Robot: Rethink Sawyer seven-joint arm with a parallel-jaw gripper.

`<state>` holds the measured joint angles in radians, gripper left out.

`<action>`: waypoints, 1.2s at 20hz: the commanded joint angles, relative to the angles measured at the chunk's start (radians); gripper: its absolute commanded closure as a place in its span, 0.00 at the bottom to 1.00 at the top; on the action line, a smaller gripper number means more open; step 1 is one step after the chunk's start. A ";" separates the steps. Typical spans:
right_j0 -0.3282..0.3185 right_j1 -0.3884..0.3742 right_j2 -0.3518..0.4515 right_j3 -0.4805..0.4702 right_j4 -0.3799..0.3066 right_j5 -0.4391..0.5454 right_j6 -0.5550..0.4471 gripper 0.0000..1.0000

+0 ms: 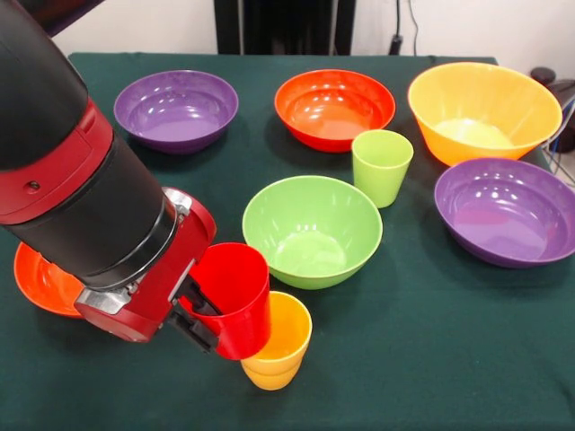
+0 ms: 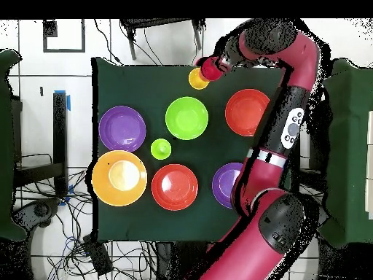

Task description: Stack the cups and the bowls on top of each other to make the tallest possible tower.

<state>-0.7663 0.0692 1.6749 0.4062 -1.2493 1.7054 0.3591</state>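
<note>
My gripper (image 1: 202, 310) is shut on the red cup (image 1: 235, 296), one finger inside its rim and one outside, holding it tilted near the table's front edge. The yellow cup (image 1: 280, 341) stands upright just beside and below it, its left side hidden behind the red cup. From overhead the red cup (image 2: 210, 69) touches the yellow cup (image 2: 198, 78) at the gripper (image 2: 216, 65). The green cup (image 1: 382, 166) stands alone mid-table, next to the green bowl (image 1: 312, 230). No tower is in view.
Two purple bowls (image 1: 176, 109) (image 1: 508, 211), a red-orange bowl (image 1: 334, 108) and the large orange bowl (image 1: 483, 112) ring the cloth. Another red-orange bowl (image 1: 40, 283) lies half hidden behind my arm. Overhead, the arm covers part of one purple bowl (image 2: 227, 184).
</note>
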 commanded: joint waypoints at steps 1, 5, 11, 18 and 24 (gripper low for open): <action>0.002 -0.031 -0.207 0.071 0.047 -0.100 0.218 1.00; 0.017 -0.039 -0.236 0.074 0.084 -0.116 0.243 1.00; 0.052 -0.044 -0.267 0.046 0.121 -0.127 0.262 1.00; 0.056 -0.059 -0.330 0.077 0.186 -0.161 0.300 1.00; 0.066 -0.066 -0.361 0.052 0.214 -0.162 0.282 1.00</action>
<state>-0.7493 0.0257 1.4621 0.4422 -1.0282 1.5850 0.3824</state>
